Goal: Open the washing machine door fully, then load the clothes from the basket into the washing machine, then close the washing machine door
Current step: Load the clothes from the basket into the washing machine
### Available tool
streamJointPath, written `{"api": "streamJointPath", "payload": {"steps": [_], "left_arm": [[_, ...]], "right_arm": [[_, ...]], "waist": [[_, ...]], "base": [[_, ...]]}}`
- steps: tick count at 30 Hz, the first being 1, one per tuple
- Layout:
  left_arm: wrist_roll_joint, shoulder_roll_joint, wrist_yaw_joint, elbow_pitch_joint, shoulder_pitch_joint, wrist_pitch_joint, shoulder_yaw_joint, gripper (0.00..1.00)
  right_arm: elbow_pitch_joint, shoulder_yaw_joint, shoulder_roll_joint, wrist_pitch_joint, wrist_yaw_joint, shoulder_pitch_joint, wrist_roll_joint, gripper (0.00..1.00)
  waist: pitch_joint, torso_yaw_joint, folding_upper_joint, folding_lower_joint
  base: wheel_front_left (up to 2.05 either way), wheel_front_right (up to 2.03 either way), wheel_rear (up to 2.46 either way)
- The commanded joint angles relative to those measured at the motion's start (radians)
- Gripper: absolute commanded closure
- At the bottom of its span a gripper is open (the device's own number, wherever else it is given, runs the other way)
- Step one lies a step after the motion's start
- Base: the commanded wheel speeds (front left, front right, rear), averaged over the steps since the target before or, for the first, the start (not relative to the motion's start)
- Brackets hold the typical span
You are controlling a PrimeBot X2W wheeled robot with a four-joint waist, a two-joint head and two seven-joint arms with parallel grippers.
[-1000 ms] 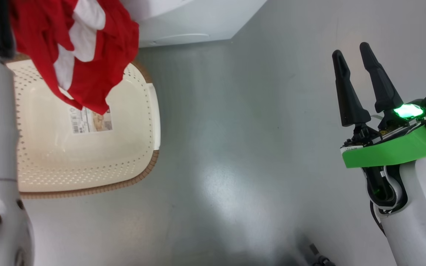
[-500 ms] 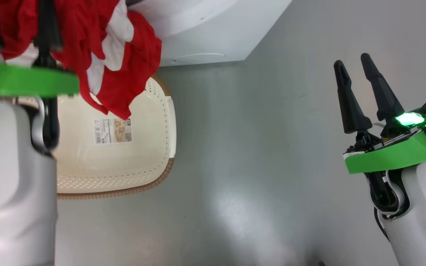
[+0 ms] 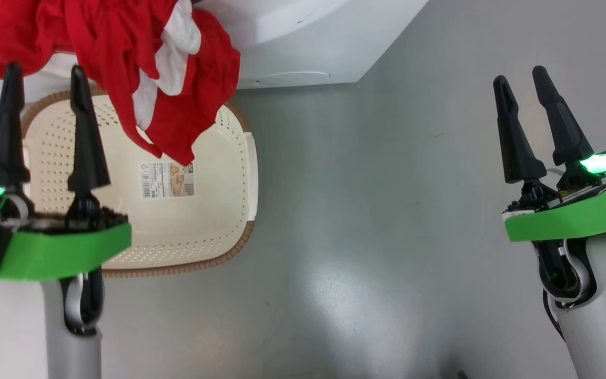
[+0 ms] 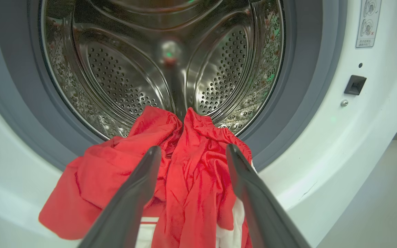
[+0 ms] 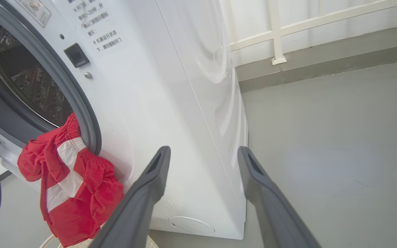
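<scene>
The clothes [image 4: 191, 175] hang over the lower lip of the grey gasket [image 4: 298, 86], at 6 o'clock on the drum [image 4: 133, 69] mouth. Their upper folds lie just inside the steel, and the rest, red with white stripes, droops down the front of the washing machine [image 5: 171, 103]. The left gripper [image 4: 192, 147] points at them with its fingers spread wide and closed on nothing; whether the tips brush the cloth cannot be told. The right gripper [image 3: 519, 73], at 3 o'clock in the head view, is equally wide and holds nothing, with grey floor [image 3: 361, 210] under it.

At 1 o'clock from the drum mouth a small sticker [image 4: 368, 20] carries two pictograms, one marked with a red cross. Below it sits the dark latch slot [image 4: 354, 84]. Lines of blue writing [image 5: 98, 34] beside the slot are too small to read.

The basket [image 3: 240, 247] stands on the floor at 9 o'clock in the head view, under the hanging cloth. Its perforated floor shows a label sticker [image 3: 168, 179] with a barcode and a small picture; the print is illegible. A round service flap [image 5: 191, 225] sits low on the machine's front
</scene>
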Motion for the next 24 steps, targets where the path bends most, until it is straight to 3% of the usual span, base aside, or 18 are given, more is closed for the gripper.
{"api": "streamJointPath", "payload": {"steps": [1, 12, 24], "left_arm": [[-0.006, 0.014, -0.009, -0.037, 0.046, 0.001, 0.034, 0.00], [-0.018, 0.002, -0.018, -0.070, 0.148, 0.001, 0.052, 0.00], [-0.041, 0.000, -0.019, 0.016, 0.167, 0.001, 0.036, 0.00]], "right_arm": [[-0.028, 0.012, -0.003, -0.005, 0.009, 0.033, -0.005, 0.00], [-0.046, -0.005, -0.008, -0.005, 0.009, 0.024, -0.011, 0.00], [-0.057, -0.023, -0.009, -0.005, 0.009, 0.038, -0.020, 0.00]], "waist": [[0.004, -0.001, -0.0001, 0.0000], [0.015, -0.008, -0.0001, 0.0000], [0.014, -0.003, -0.0001, 0.0000]], "base": [[0.00, 0.00, 0.00], [0.00, 0.00, 0.00], [0.00, 0.00, 0.00]]}}
